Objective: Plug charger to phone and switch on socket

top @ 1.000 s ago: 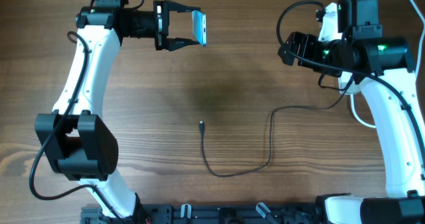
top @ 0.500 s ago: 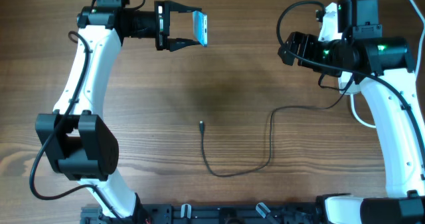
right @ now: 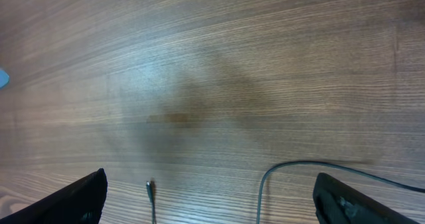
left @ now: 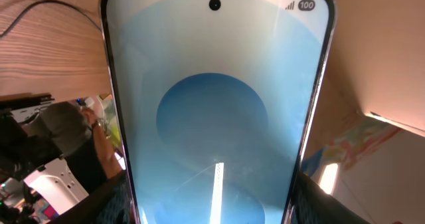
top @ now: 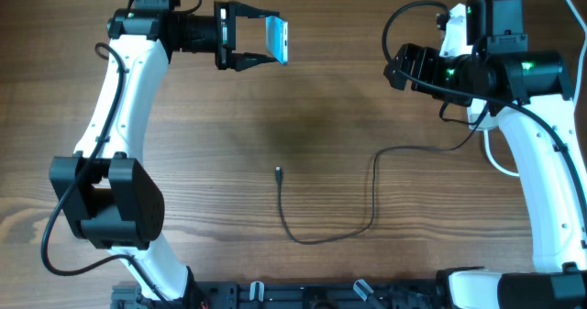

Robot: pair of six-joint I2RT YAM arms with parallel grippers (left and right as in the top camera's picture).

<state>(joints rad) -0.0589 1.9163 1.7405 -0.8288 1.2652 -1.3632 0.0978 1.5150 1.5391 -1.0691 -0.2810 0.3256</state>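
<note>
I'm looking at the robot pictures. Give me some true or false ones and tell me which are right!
1. The left gripper is holding the phone. True.
2. The charger is plugged into the phone. False: its small tip lies on the table, far from the phone.
3. The phone's screen shows a blue circle. True.
4. The right gripper is squeezing the charger. False: its fingers are wide apart with nothing between them, and the cable lies loose on the table.
</note>
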